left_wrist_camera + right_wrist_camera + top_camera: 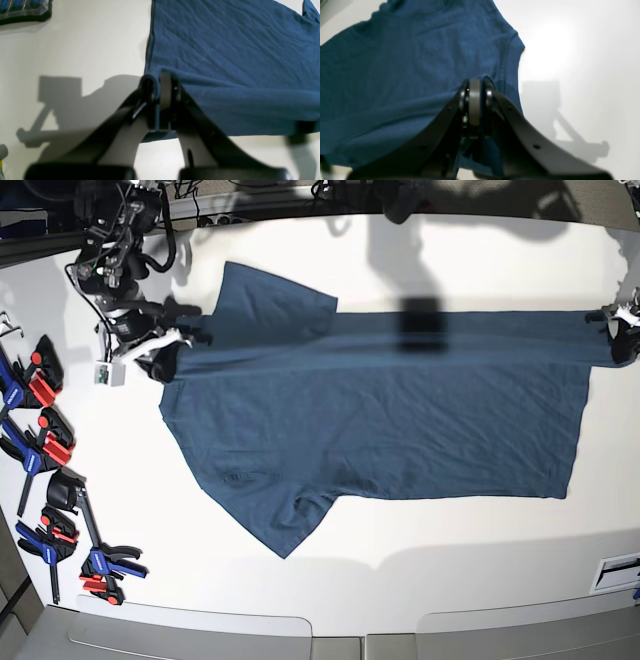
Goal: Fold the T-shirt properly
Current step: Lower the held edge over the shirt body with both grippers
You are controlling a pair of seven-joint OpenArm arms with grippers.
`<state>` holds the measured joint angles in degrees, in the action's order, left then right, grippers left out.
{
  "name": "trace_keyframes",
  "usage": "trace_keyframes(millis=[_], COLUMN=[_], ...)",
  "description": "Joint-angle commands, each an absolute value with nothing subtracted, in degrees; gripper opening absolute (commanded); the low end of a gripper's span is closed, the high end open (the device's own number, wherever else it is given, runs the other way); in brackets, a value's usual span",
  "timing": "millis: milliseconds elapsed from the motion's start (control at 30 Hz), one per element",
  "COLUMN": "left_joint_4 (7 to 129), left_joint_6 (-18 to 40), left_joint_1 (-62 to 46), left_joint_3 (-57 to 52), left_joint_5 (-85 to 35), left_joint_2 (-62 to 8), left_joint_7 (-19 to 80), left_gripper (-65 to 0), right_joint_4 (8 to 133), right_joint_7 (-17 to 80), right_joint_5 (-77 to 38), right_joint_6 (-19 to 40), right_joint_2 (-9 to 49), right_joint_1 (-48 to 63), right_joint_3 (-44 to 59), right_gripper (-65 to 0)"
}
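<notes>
On the white table (480, 250) I see the T-shirt (380, 420) spread wide, its far edge pulled taut between my two claws. Left gripper (160, 87) is clamped tight on a hem corner; right gripper (475, 95) is pinched tight on fabric near the shoulder.

no legible text, label or number anywhere
</notes>
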<state>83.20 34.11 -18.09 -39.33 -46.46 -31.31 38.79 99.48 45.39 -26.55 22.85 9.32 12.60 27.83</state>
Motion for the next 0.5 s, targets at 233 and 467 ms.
trace_keyframes(millis=[233, 467], left_joint_4=[83.9, 83.9], left_joint_6=[34.0, 34.0], left_joint_1=[-17.7, -17.8], left_joint_3=[-39.9, -39.9], left_joint_5=[-47.4, -43.3], left_joint_2=[-32.9, -32.9], left_joint_7=[35.8, 34.2], left_gripper=[-65.0, -65.0], right_joint_4=[100.5, 99.7], right_joint_7=[43.9, 43.4], right_joint_5=[-26.9, -25.5], right_joint_6=[22.4, 20.8], right_joint_2=[10.0, 10.0], right_joint_1=[10.5, 10.4], right_joint_3=[28.1, 28.1], right_gripper=[-65.0, -65.0])
